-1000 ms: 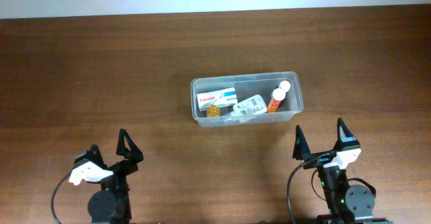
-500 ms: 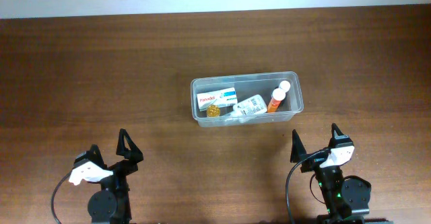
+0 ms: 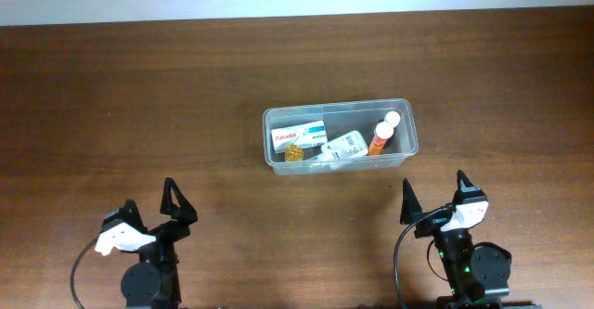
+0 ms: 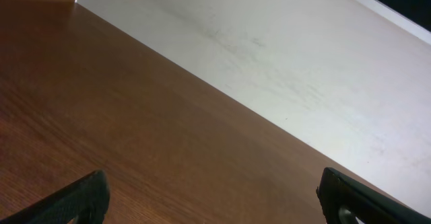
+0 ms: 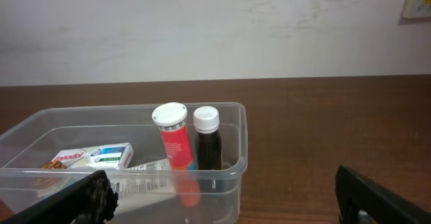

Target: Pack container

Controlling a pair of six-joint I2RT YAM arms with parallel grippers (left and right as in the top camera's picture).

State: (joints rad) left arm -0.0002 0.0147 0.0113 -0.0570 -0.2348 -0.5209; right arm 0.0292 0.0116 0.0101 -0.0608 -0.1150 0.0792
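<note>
Container (image 3: 336, 106) ahead of right gripper (image 3: 435, 186), slightly to its left, apart; box (image 3: 299, 134), bottles (image 5: 176, 143) inside; left gripper (image 3: 176, 198) well apart; both grippers released, empty.

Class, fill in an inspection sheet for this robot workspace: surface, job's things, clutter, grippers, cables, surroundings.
Surface: brown wooden table, no spills seen.
Job's things: clear container holds a white box, orange tube, dark bottle, white packet and gold round item.
Clutter: nothing seen.
Grippers: left gripper and right gripper open, empty, apart from the container.
Cables: black cable loops by each arm's base.
Surroundings: pale wall beyond the far edge.
</note>
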